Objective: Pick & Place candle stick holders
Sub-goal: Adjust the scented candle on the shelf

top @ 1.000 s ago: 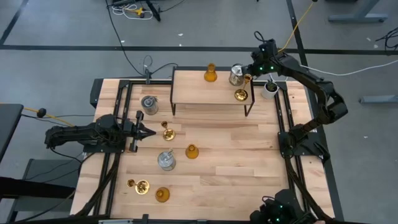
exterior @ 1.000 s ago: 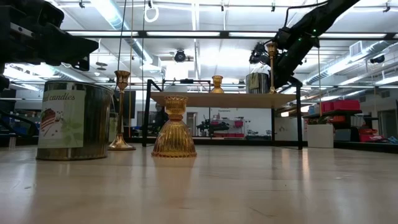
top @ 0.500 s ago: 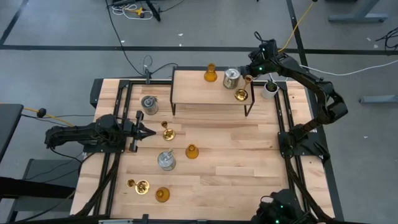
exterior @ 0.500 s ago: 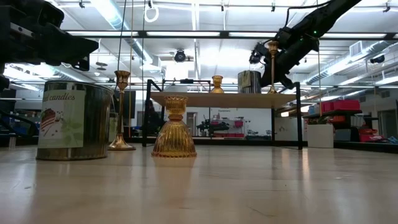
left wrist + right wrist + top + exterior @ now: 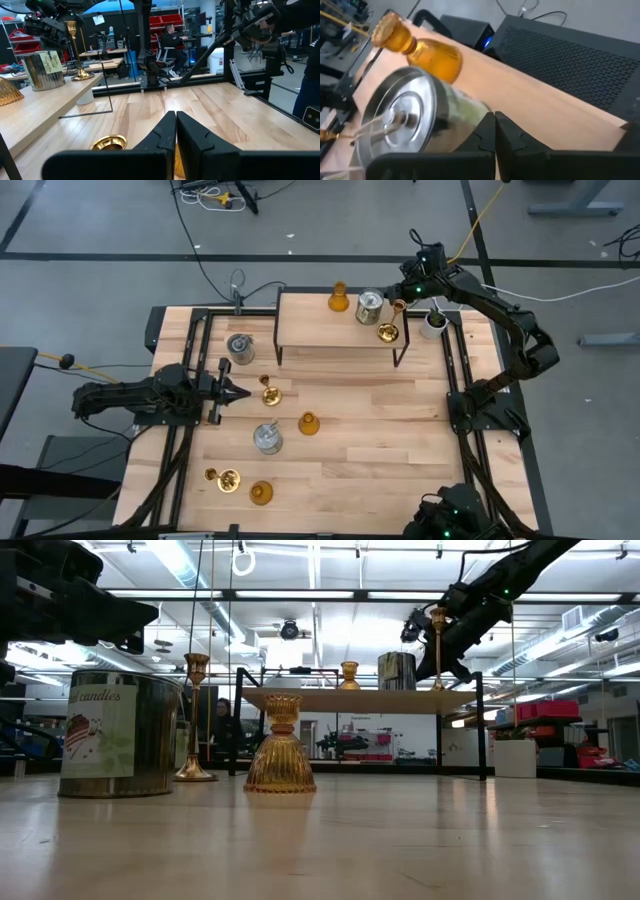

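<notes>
Shelf bears amber holder, silvery cylinder; right gripper closed beside it; left gripper closed, empty

Two dark, jointed arms with green indicator lights on the right arm.

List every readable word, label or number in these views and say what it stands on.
"candles": on the label of the silvery tin closest in the low view; a picture sits under the word.
The label on the tin on the shelf in the left wrist view: too small to read.
No other readable text.
</notes>
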You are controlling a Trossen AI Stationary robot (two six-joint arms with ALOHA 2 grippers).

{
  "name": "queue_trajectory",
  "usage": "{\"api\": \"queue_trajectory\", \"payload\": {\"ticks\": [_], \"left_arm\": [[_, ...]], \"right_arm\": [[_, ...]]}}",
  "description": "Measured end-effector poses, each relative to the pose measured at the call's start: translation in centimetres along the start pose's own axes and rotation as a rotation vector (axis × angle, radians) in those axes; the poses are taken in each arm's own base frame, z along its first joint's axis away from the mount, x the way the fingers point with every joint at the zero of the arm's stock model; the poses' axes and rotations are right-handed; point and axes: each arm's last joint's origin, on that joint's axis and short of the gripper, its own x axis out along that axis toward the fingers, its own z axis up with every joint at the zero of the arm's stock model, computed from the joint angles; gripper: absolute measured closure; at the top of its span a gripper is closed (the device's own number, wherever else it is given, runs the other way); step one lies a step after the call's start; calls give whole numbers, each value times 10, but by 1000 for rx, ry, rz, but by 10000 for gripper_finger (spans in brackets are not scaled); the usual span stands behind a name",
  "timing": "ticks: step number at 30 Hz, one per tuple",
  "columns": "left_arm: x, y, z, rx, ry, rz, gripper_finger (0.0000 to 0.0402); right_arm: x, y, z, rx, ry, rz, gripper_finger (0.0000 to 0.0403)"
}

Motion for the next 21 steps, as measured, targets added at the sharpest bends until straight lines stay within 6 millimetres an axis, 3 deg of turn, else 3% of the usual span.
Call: {"api": "queue_trajectory", "payload": {"ticks": [9,21], "left_arm": [[0,0,0,0,0,0,383],[0,0,0,0,0,0,383]], "right_arm": [[-15,10,14,38,-114,26,403],[-61,57,58,-69,-263,53,403]]}}
